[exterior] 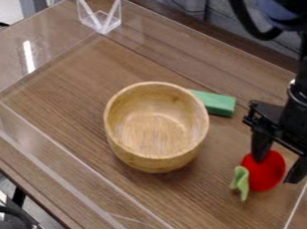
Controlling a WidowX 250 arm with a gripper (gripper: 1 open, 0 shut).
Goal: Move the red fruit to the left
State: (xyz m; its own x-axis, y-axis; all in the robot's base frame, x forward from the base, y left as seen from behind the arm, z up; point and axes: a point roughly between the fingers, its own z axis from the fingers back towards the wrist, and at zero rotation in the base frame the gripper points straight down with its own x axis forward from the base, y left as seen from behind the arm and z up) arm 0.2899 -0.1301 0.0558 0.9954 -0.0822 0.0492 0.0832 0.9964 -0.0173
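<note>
The red fruit (261, 176), a small bright red strawberry with a light green leafy stem, lies on the wooden table at the right, near the clear wall. My gripper (281, 162) points straight down over it. One black finger stands on each side of the fruit, close against it. Whether the fingers (259, 149) press on the fruit is not clear from this view. The fruit's upper part is hidden behind the fingers.
A wooden bowl (156, 126) stands in the middle of the table, left of the fruit. A flat green block (213, 102) lies behind the bowl's right side. Clear plastic walls (41, 53) ring the table, one close to the fruit's right.
</note>
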